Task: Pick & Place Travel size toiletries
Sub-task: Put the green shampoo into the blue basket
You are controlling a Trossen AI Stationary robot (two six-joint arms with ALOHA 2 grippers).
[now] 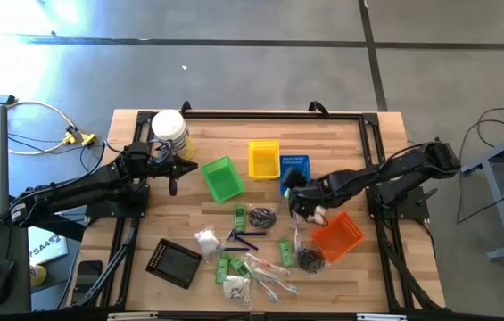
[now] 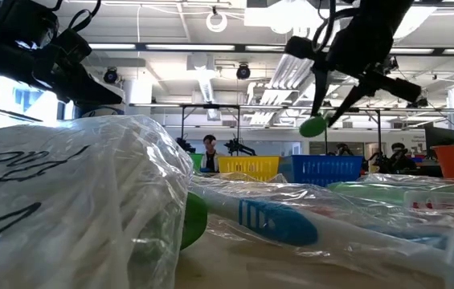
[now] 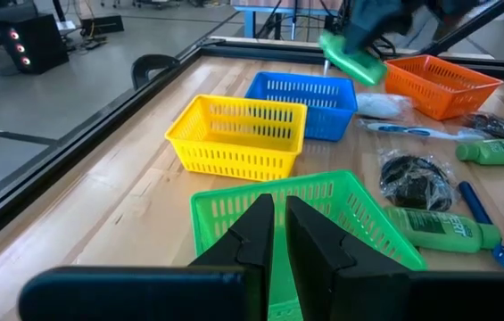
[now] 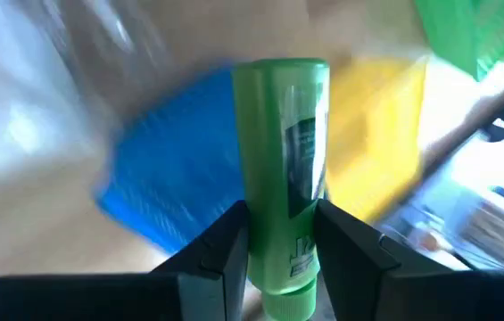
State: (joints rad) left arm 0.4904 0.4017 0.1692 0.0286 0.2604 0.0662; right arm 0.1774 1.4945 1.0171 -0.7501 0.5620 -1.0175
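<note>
My right gripper [image 1: 293, 196] hangs above the table beside the blue basket [image 1: 295, 166], shut on a green tube [image 4: 285, 169]. The same tube shows in the left wrist view [image 3: 351, 57] and the low view [image 2: 315, 125]. More travel size toiletries lie flat on the table: green tubes [image 1: 239, 216], dark round pieces [image 1: 262, 217], white packets [image 1: 207, 239] and clear toothbrushes [image 1: 266, 273]. My left gripper [image 3: 279, 234] waits shut at the far left, beside the green basket [image 1: 223, 178]. My right gripper pinches the green tube between its two fingers [image 4: 222, 254], on its two broad sides [image 4: 253, 254] near the end closest to the wrist. The fingers slant down from the table's right and lie along the tube. Most of it sticks out past the fingertips, clear of the table.
A yellow basket [image 1: 264, 159] stands next to the blue one, and an orange basket [image 1: 338, 235] sits near the right. A black tray [image 1: 174, 262] lies near the front left. A big white jar [image 1: 169, 132] stands behind my left gripper.
</note>
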